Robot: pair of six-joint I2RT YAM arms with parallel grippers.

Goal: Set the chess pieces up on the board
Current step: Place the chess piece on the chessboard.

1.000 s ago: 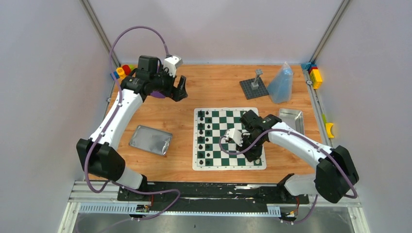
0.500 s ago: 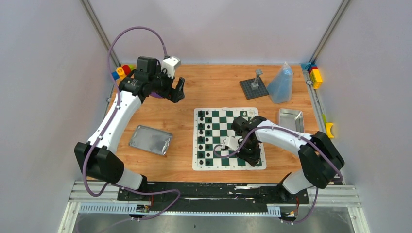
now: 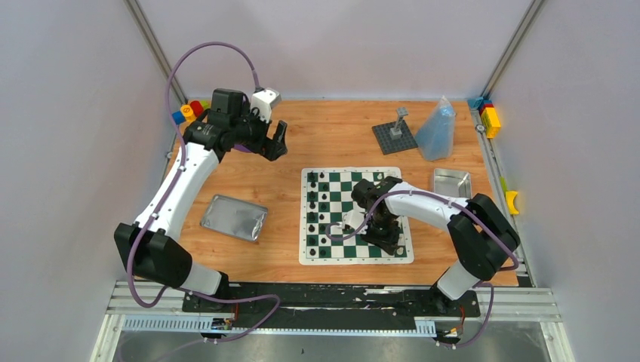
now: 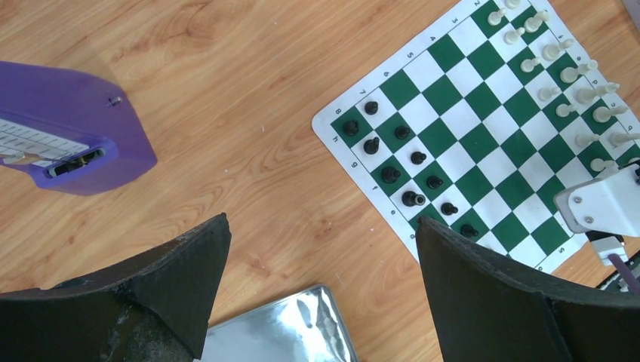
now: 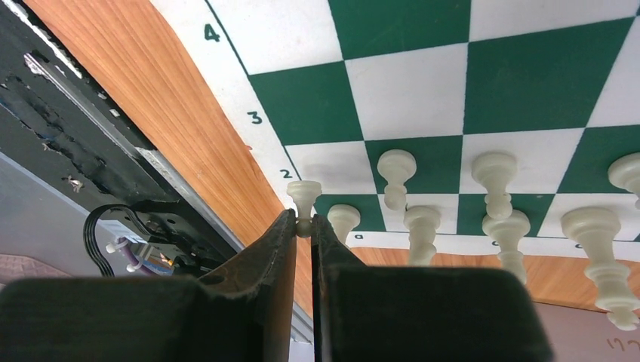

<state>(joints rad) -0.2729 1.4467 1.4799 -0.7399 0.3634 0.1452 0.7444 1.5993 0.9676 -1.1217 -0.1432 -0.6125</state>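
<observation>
Pinching a white pawn (image 5: 304, 197) by its neck, the right end effector (image 5: 303, 220) is almost closed and holds it upright over the near right part of the board (image 5: 407, 90), likely to seat it beside the other white pieces (image 5: 494, 181). That arm bends in over the board with its wrist pointing down. The left end effector (image 4: 323, 226) hangs wide open and empty over the far left counter (image 4: 226, 113).
</observation>
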